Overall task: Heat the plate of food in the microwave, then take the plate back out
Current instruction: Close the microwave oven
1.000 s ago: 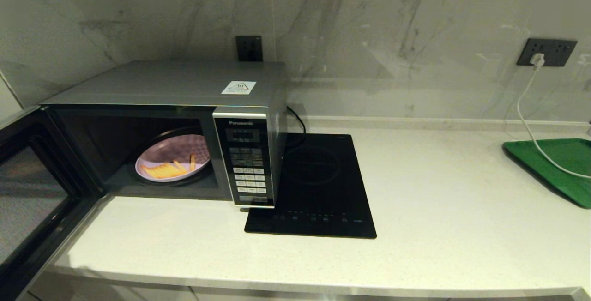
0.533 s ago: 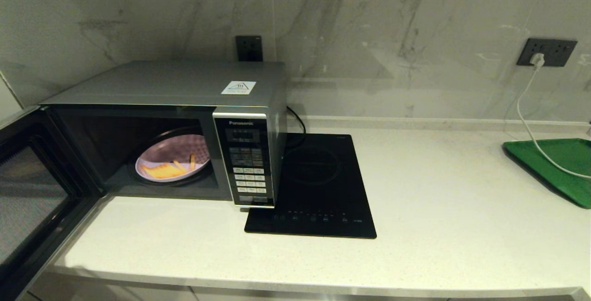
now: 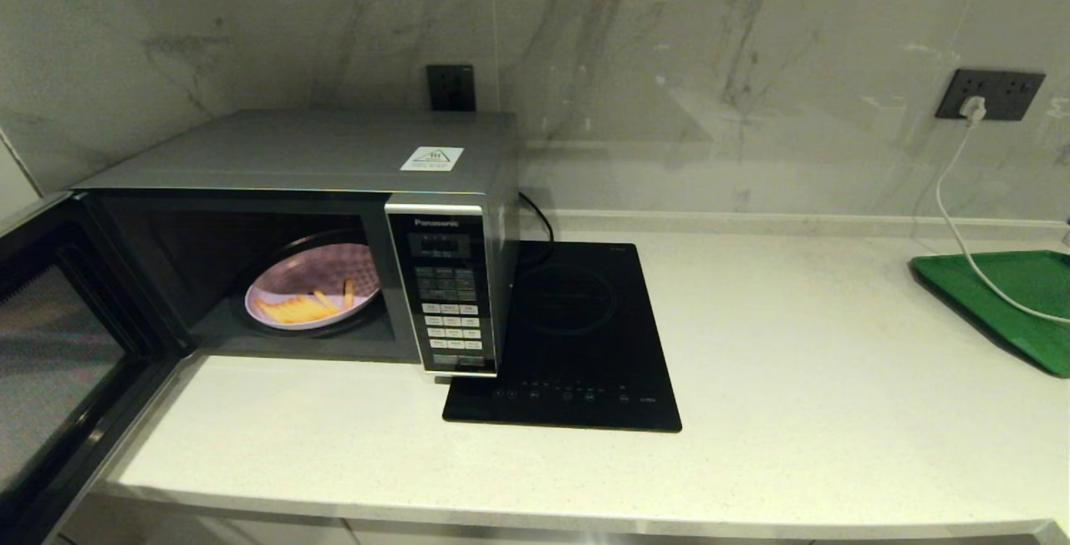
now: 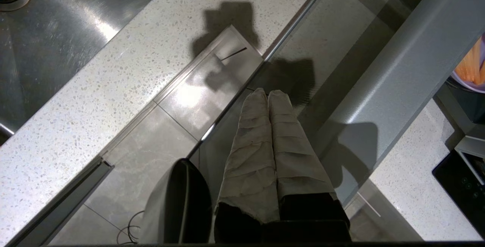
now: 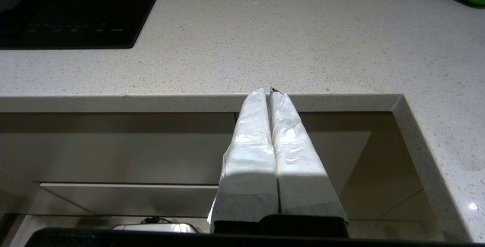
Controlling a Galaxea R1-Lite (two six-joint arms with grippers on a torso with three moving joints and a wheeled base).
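Observation:
The silver-grey microwave [image 3: 318, 152] stands on the counter's left with its dark glass door [image 3: 58, 353] swung wide open. Inside, on the turntable, rests the lilac plate of food [image 3: 311, 290] with orange-yellow fries; a sliver of the plate [image 4: 471, 69] also shows in the left wrist view. My left gripper [image 4: 268, 94] is shut with nothing held, hovering above the open door's outer edge [image 4: 231, 99]. My right gripper [image 5: 267, 91] is shut and empty, just in front of the counter's front edge [image 5: 189, 103] and above its height. Neither gripper appears in the head view.
A flat black induction hob [image 3: 577, 336] lies right of the microwave. A green tray [image 3: 1003, 298] sits at the far right with a white cable [image 3: 953, 219] running over it from a wall socket. A steel sink [image 4: 49, 35] lies left of the counter.
The open microwave door has shifted slightly in the head view. Nothing else has moved.

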